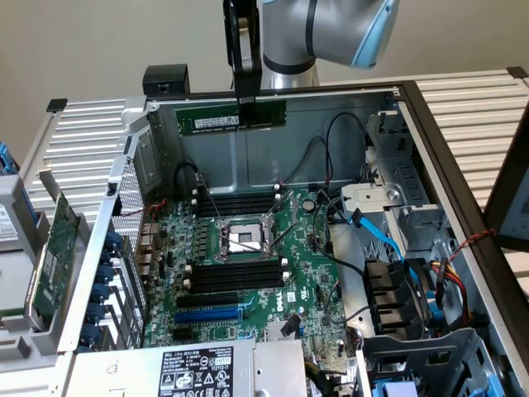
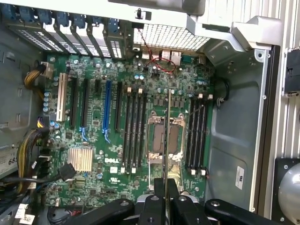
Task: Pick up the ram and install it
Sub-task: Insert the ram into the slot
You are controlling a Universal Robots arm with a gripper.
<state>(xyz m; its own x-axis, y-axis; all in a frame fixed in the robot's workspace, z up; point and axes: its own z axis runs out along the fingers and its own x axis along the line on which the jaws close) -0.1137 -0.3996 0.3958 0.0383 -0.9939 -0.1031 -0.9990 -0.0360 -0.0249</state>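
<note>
End effector (image 2: pixel 166 187) holds ram (image 1: pixel 207 120) above motherboard (image 1: pixel 310 277), memory slots (image 1: pixel 235 274) flanking CPU socket (image 1: pixel 240 240).

I see even, diffuse light in exterior view. Case back wall (image 1: pixel 273 157) shaded, upper middle of frame. Mild glare on CPU socket (image 1: pixel 240 240), centre. Wrist view: heatsink (image 2: pixel 80 158) gleams.

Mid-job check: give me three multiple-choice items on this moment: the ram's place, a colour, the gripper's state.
1. The ram is: A seated in a slot; B held above the motherboard; C lying beside the case.
2. The ram's board is: A red; B green; C white.
3. The gripper is: A open; B shut on nothing; C shut on the ram.
Answers: B, it hangs clear over the board; B, its surface shows green; C, it clamps the ram's top edge.
</note>
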